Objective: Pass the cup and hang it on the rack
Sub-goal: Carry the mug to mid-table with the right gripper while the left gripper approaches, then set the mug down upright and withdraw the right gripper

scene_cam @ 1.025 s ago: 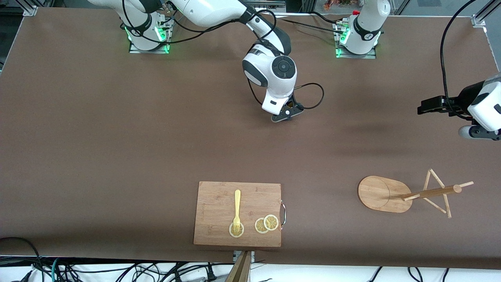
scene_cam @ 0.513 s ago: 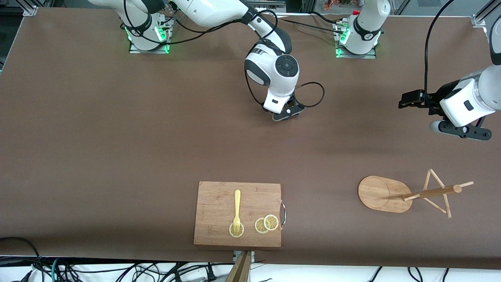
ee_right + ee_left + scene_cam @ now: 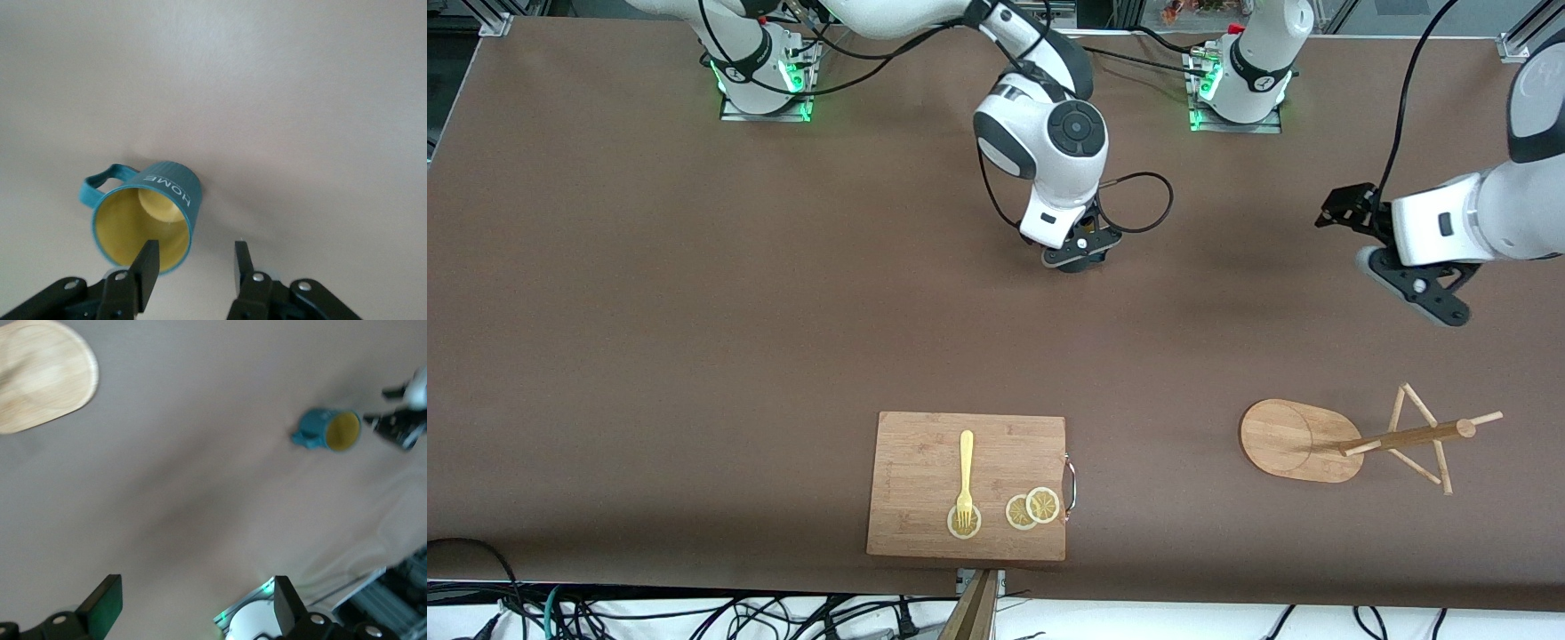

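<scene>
The cup is a dark teal ribbed mug with a yellow inside, marked HOME, standing on the table. My right gripper is open just above it, with one finger over the mouth and the other outside the wall. In the front view my right gripper hides the cup. The cup also shows in the left wrist view. My left gripper is open and empty in the air over bare table toward the left arm's end; its fingers stand wide apart in the left wrist view. The rack stands nearer the front camera.
A bamboo cutting board with a yellow fork and lemon slices lies near the table's front edge. The rack's oval base shows in the left wrist view. Cables trail from my right wrist.
My left arm has swung in from the table's end toward the middle and its hand has turned. My right hand has shifted slightly toward the bases, over the cup.
</scene>
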Tool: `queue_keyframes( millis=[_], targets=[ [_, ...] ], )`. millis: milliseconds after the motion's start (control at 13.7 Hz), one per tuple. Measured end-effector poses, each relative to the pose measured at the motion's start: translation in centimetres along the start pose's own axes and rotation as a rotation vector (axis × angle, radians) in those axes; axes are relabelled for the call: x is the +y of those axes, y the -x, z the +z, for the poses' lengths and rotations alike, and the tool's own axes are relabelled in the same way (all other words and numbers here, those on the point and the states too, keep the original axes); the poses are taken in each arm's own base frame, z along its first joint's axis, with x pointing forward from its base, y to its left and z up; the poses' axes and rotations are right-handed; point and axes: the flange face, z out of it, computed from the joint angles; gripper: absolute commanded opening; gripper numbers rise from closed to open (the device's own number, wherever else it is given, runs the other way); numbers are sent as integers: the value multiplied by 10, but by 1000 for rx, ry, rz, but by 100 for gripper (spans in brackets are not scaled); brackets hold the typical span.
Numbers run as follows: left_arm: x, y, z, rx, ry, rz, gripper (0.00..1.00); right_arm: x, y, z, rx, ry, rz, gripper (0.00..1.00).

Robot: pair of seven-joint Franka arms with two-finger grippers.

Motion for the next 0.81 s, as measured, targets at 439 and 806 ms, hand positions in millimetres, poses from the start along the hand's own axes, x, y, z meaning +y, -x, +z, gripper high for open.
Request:
queue_keyframes(
  millis=[439, 806],
  targets=[
    [21, -23, 57, -15, 155, 290, 100, 146, -40, -142, 43, -14, 51, 100],
    [15, -47, 109, 104, 184, 454, 100, 300, -31, -201, -13, 72, 29, 100]
  ],
)
